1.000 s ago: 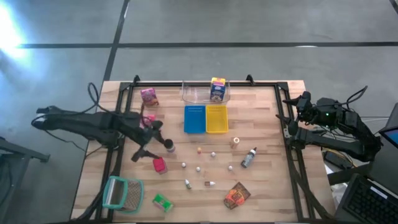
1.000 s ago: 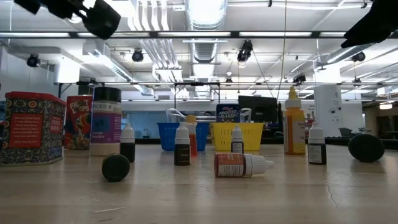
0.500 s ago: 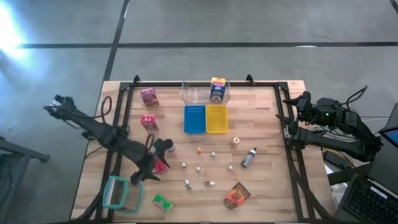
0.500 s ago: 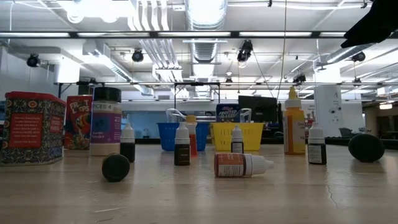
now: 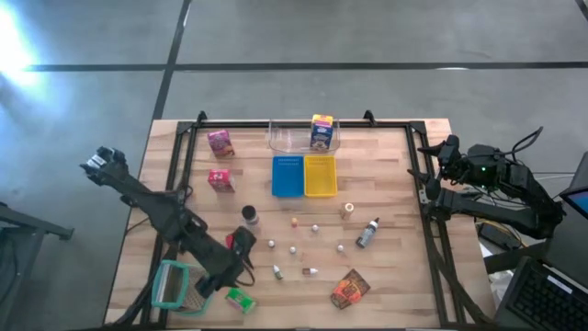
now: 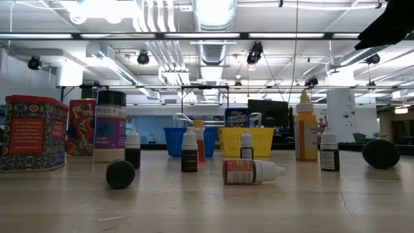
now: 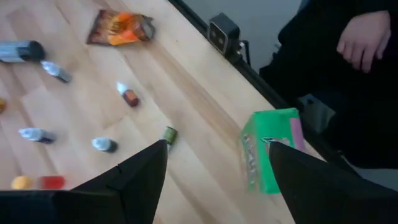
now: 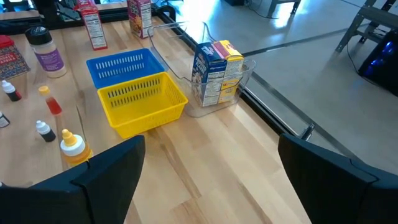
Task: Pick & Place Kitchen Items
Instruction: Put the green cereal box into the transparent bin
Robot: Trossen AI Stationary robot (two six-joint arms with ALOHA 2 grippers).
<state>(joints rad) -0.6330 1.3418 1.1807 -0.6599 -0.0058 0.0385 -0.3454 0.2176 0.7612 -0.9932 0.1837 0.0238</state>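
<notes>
From overhead, my left arm stretches across the bench (image 5: 386,175) toward six o'clock, its left gripper (image 5: 220,276) poised near the front edge between the teal-rimmed mesh basket (image 5: 179,286) and the green packet (image 5: 241,298). Its fingers (image 7: 140,171) stand wide apart with nothing between them; in the wrist view the green packet (image 7: 267,149) lies just beyond them at the bench edge, a person's hand (image 7: 367,37) in the room behind. The kitchen items lie scattered: pink packets (image 5: 219,142) toward ten o'clock, a dark jar (image 5: 249,215) near centre, small pale pieces (image 5: 294,249) around the middle, a grey bottle (image 5: 368,232) toward four o'clock, an orange packet (image 5: 349,289) at five. A blue-and-yellow box (image 5: 322,131) stands in the clear tub (image 5: 287,138) at twelve, behind the blue tray (image 5: 288,176) and yellow tray (image 5: 320,175). My right gripper (image 5: 441,156) waits off the three o'clock edge, fingers (image 8: 106,171) fully spread and empty.
</notes>
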